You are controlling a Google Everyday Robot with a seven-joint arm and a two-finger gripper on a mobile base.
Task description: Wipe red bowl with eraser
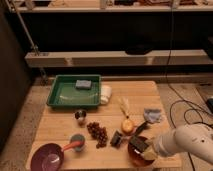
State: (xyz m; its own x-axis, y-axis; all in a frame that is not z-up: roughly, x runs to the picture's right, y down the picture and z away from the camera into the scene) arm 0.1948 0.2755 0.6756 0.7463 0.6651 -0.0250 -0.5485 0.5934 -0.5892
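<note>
Gripper point(150, 150) low over the red bowl point(133, 151), no eraser inside the bowl.

The white arm point(187, 140) reaches in from the picture's right edge, bent down toward the near corner of the wooden table point(60, 127). The gripper sits at the bowl's right rim; whether it is clamped on anything cannot be told. The dark block over the bowl is part of the gripper. A smaller dark block point(117, 138) stands just beyond the bowl, away from the gripper. Far across the table from the gripper, a green tray point(57, 96) holds a grey-blue sponge point(83, 84). The purple bowl point(39, 159) sits well apart, at the opposite near corner.
</note>
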